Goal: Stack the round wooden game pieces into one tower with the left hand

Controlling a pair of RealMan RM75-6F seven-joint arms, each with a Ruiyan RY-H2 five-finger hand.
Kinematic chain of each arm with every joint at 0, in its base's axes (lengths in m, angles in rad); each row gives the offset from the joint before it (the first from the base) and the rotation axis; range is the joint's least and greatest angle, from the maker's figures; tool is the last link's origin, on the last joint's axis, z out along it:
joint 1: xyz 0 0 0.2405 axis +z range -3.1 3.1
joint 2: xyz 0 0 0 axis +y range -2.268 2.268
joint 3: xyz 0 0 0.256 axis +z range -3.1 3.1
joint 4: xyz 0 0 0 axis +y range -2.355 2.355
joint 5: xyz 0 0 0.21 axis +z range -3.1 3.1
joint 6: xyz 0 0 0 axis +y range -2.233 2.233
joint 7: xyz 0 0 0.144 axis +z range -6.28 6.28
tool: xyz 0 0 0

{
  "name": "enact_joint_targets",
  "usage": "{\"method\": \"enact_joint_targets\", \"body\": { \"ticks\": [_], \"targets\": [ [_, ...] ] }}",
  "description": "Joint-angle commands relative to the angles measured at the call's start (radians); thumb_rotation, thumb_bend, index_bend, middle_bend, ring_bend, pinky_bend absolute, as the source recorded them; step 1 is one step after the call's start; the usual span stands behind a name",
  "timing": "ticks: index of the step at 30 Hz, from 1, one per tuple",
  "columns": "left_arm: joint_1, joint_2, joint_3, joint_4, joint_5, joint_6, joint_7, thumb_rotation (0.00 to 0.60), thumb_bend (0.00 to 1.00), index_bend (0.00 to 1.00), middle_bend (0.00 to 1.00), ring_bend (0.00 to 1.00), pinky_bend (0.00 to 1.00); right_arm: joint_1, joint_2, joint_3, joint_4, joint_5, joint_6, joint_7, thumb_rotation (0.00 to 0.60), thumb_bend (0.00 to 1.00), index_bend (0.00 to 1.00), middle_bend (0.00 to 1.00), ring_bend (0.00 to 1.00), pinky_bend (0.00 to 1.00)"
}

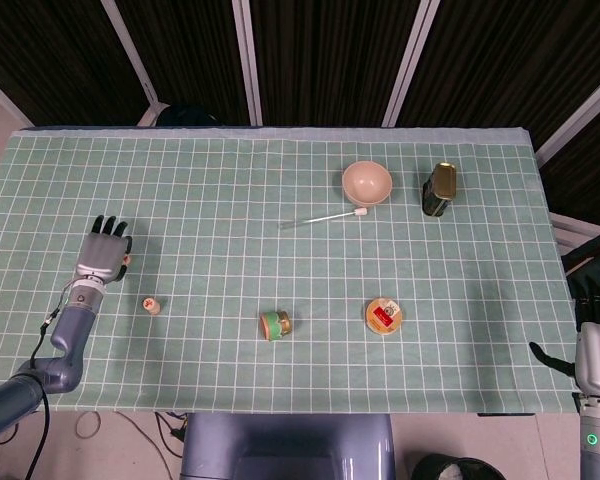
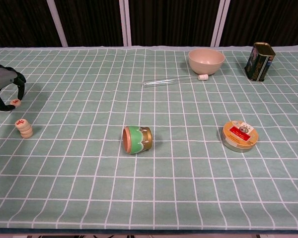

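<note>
Wooden round piece [image 2: 16, 102], red mark on top, pinched betw. thumb & fingertip of left hand [image 2: 4, 85], just above the green checked cloth [image 2: 89, 188] at far left edge. Short stack of pieces [image 2: 24, 128] stands just in front, apart from hand. Right hand [image 1: 598, 362] off table's right corner; grip can't tell.
</note>
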Motion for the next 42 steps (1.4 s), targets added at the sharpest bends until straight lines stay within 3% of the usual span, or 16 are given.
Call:
{"method": "enact_joint_targets", "body": {
  "ticks": [1, 15, 21, 32, 42],
  "targets": [
    [0.001, 0.000, -0.001, 0.000, -0.002, -0.001, 0.001, 0.600, 0.32, 0.46, 0.14, 0.00, 0.00, 0.000, -0.001, 0.000, 0.001, 0.000, 0.001, -0.001, 0.600, 0.23, 0.05, 0.01, 0.04, 0.00],
    [0.003, -0.006, 0.004, 0.004, 0.010, 0.005, 0.010, 0.600, 0.34, 0.49, 0.16, 0.00, 0.00, -0.001, 0.000, 0.002, -0.002, 0.003, 0.001, 0.001, 0.600, 0.23, 0.05, 0.01, 0.04, 0.00],
    [0.011, 0.029, -0.005, -0.045, 0.018, 0.024, -0.012, 0.600, 0.34, 0.50, 0.16, 0.00, 0.00, -0.002, 0.003, 0.004, -0.003, 0.003, 0.004, 0.008, 0.600, 0.23, 0.05, 0.01, 0.04, 0.00],
    [0.053, 0.231, -0.006, -0.379, 0.075, 0.134, -0.022, 0.600, 0.34, 0.50, 0.16, 0.00, 0.00, -0.002, -0.001, 0.004, -0.002, -0.007, 0.011, 0.010, 0.600, 0.23, 0.05, 0.01, 0.04, 0.00],
    [0.114, 0.379, 0.065, -0.659, 0.175, 0.215, -0.015, 0.600, 0.34, 0.50, 0.16, 0.00, 0.00, -0.002, -0.001, 0.002, -0.003, -0.014, 0.012, 0.012, 0.600, 0.23, 0.05, 0.01, 0.04, 0.00]
  ]
}}
